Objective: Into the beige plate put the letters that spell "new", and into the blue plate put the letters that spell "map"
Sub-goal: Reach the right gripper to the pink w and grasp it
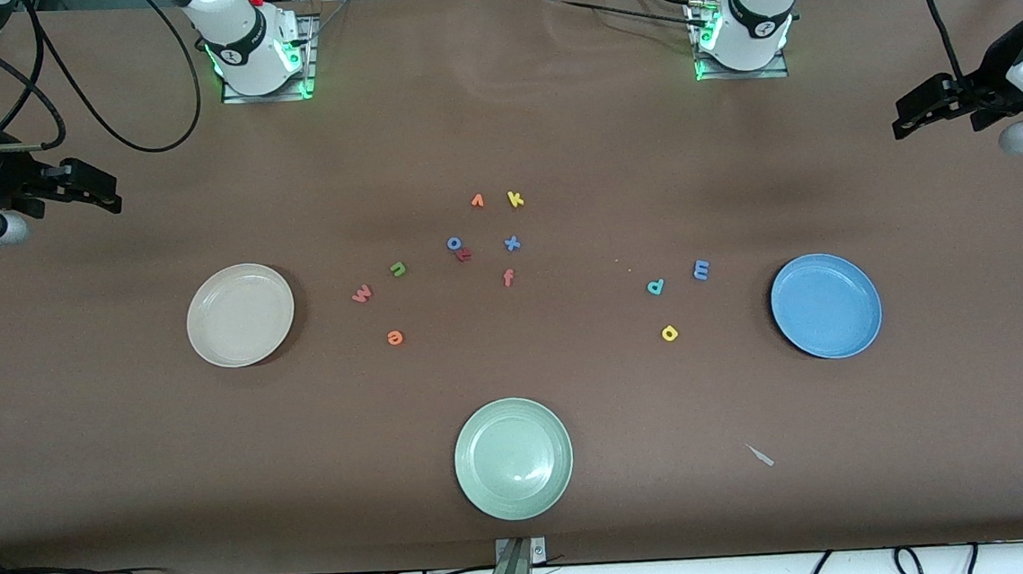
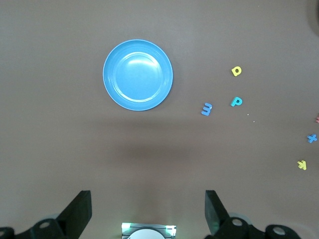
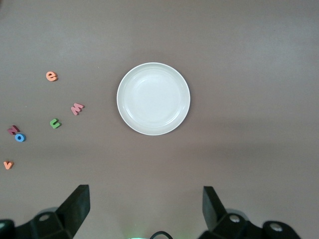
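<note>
While both my arms wait, my left gripper (image 2: 144, 211) and right gripper (image 3: 144, 211) hang wide open, empty, over the table's ends. Green n (image 1: 398, 269), salmon w (image 1: 362, 293), orange e (image 1: 394, 337) lie beside the beige plate (image 1: 209, 340); blue m (image 1: 700, 269), teal p (image 1: 655, 287), yellow a (image 1: 670, 333) beside the blue plate (image 1: 789, 326).

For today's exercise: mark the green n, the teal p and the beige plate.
green n (image 1: 398, 269), front view, middle of the letter.
teal p (image 1: 656, 287), front view, on its loop.
beige plate (image 1: 206, 295), front view, on its rim.
</note>
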### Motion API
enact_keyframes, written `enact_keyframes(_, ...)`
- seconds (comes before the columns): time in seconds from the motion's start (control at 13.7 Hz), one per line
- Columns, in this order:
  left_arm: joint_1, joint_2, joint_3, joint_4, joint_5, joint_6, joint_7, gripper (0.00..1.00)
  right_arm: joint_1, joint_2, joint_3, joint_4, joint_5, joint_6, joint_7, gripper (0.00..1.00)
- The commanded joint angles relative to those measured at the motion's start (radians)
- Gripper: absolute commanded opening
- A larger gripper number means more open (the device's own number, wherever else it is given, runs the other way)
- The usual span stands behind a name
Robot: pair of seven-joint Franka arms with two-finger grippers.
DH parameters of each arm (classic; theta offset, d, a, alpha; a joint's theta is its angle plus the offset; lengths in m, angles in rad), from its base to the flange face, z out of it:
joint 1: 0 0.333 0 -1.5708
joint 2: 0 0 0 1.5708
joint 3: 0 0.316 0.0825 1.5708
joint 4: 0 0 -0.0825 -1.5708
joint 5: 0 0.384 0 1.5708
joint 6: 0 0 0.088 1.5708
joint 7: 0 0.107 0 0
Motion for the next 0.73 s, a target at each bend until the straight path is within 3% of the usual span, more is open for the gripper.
enact_keyframes(0.0,0.002,0.011,0.005,0.029,-0.026,-0.011,-0.003,1.0,0.002,0.032,0.007,0.003,0.009,0.003,-0.026,1.0)
enact_keyframes(0.66,0.002,0.011,0.005,0.029,-0.026,-0.011,-0.003,1.0,0.088,0.167,0.011,0.0,0.044,0.056,0.073,1.0)
